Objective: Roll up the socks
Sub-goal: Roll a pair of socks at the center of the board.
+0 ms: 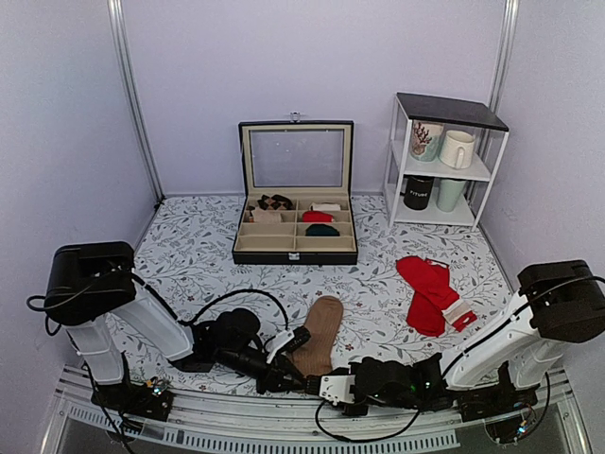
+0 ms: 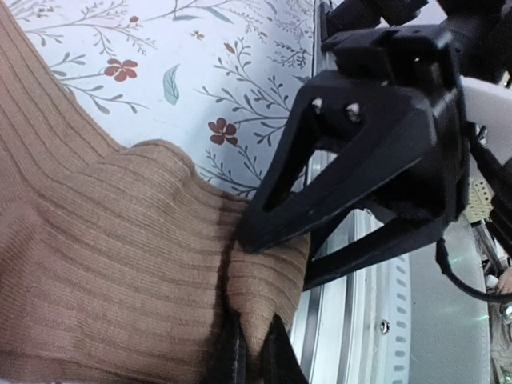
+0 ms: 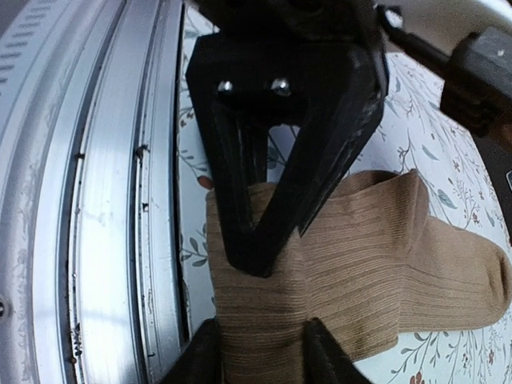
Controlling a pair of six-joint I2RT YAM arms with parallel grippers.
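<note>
The tan-brown ribbed socks (image 1: 321, 331) lie flat and long on the floral table, their near end by the front edge. My left gripper (image 1: 295, 380) and right gripper (image 1: 327, 387) meet at that near end. In the left wrist view my left gripper (image 2: 254, 342) is shut on a pinched fold of the socks (image 2: 104, 264), with the right gripper's black body (image 2: 376, 136) just above it. In the right wrist view my right gripper (image 3: 260, 346) is closing on the socks' end (image 3: 360, 256), with the left gripper (image 3: 288, 120) pressed against the same fold.
A black compartment box (image 1: 295, 253) with its lid open holds small rolls at the back centre. Red socks with a white tag (image 1: 430, 291) lie to the right. A white shelf with mugs (image 1: 444, 161) stands at the back right. A metal rail (image 3: 104, 200) runs along the near edge.
</note>
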